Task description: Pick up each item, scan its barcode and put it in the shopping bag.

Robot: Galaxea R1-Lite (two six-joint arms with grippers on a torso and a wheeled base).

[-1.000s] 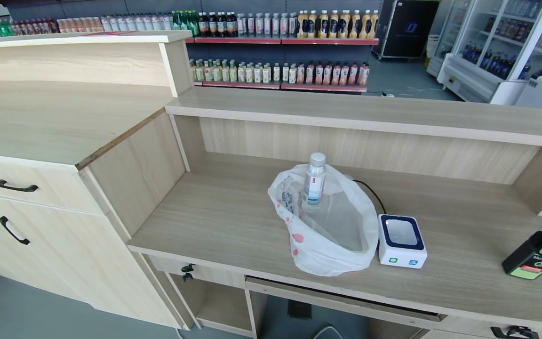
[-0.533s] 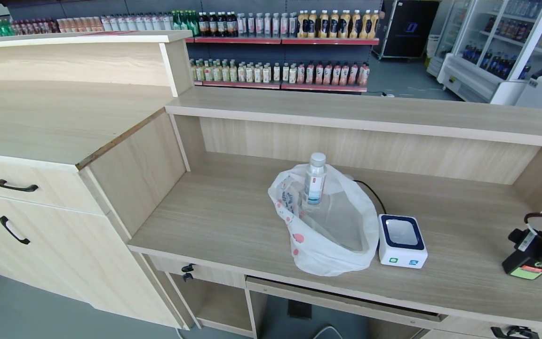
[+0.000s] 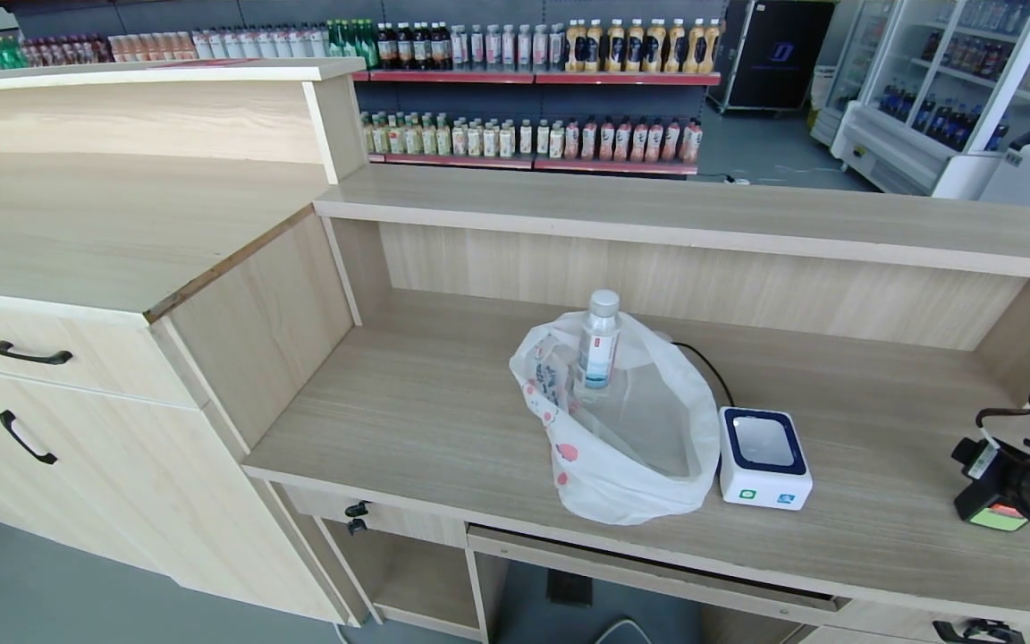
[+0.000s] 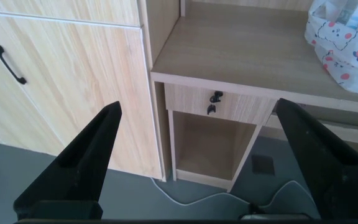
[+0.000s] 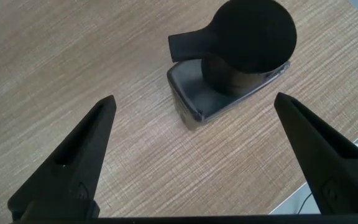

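**A:** Right gripper: what state do we record?

**B:** We record its 2 fingers spread wide with nothing between them. It hangs above the black item, and the fingers stand apart from that item. The item lies on the counter, near the counter's right end.

**A:** And the left gripper?

**B:** Its 2 fingers are also spread wide and hold nothing. We see it above counter height, in front of the counter's left end. It faces the drawer lock and the cupboard door with its black handle.

**A:** Where do we locate the shopping bag?

**B:** At the middle of the counter, with its mouth open upward. It is white with red and pink prints. 1 clear bottle with a white cap stands upright inside it, at the bag's far side.

**A:** And the scanner?

**B:** Just beside the bag, on the bag's right. It is a white box with a dark-blue-framed window facing up. A black cable runs from behind it toward the counter's back wall. The black item lies well apart from the scanner, farther right, and the head view shows a green and red label on it.
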